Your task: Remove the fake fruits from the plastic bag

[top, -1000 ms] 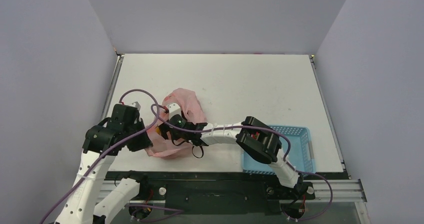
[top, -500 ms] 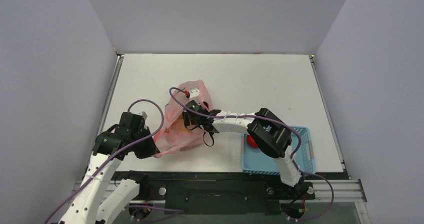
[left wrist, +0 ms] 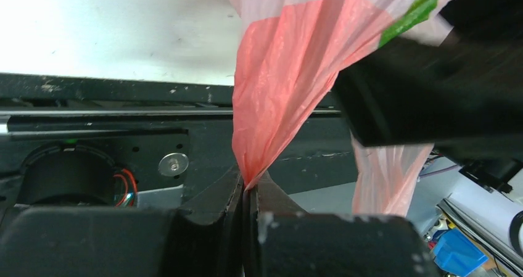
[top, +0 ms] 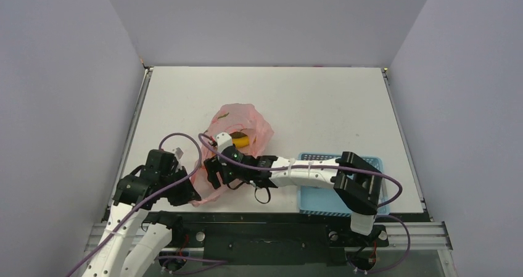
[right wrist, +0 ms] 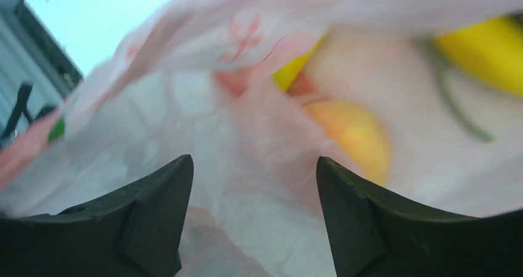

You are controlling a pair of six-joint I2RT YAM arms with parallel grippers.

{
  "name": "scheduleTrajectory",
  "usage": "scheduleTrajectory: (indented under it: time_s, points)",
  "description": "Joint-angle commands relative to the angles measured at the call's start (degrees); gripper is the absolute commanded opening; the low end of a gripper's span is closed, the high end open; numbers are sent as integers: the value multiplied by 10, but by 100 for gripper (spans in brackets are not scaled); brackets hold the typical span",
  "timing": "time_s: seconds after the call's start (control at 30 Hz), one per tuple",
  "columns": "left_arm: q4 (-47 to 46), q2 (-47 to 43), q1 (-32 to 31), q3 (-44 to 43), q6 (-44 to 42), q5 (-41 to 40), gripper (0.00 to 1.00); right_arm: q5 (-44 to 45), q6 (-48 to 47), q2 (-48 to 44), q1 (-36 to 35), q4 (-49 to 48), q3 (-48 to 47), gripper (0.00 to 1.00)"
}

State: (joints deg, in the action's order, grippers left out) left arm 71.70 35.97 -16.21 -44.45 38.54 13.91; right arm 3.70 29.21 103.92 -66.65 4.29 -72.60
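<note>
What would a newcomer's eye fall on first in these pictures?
The crinkly pink plastic bag left of centre stands out, its edge pinched by the shut left gripper. The open right gripper faces yellow fruits in it; a blue basket sits near right.

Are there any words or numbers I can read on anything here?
None: no words, numbers or signs can be read in any view.
The pink bag has only small red and green prints, no letters.
The blue basket shows no label.
</note>
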Motion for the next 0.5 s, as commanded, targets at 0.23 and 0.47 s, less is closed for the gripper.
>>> scheduleTrajectory:
  time_s: [0.23,0.47]
  points:
    - [47,-12,-3,2,-15,-31,0,13,75,78,-52,-131,90,36]
    - [22,3,-4,22,-11,-33,0,33,93,88,-41,-109,90,36]
